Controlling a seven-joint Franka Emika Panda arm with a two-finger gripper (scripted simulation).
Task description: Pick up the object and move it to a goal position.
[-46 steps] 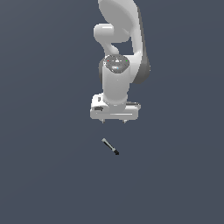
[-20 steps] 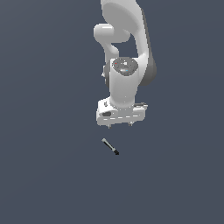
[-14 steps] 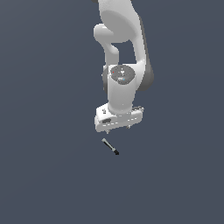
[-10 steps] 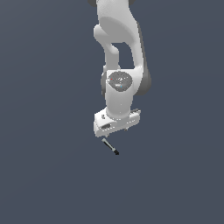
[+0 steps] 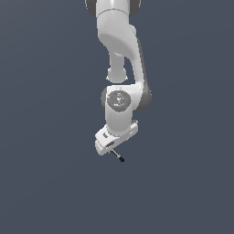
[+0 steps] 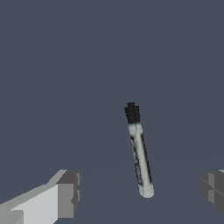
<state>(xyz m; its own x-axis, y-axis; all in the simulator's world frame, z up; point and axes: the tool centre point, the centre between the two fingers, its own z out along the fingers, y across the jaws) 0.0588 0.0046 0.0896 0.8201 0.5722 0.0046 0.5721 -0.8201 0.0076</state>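
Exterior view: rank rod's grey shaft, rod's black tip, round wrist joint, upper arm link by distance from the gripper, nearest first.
From the gripper:
1. grey shaft, right at the fingers, its end between them
2. black tip, just beyond, toward the exterior view's lower right
3. round wrist joint, above the gripper
4. upper arm link, at the top of the view

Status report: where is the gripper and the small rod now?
Gripper open, low over the surface, fingers either side of the small grey rod with a black tip. Rod lying flat, not gripped yet. Nothing else in the way.
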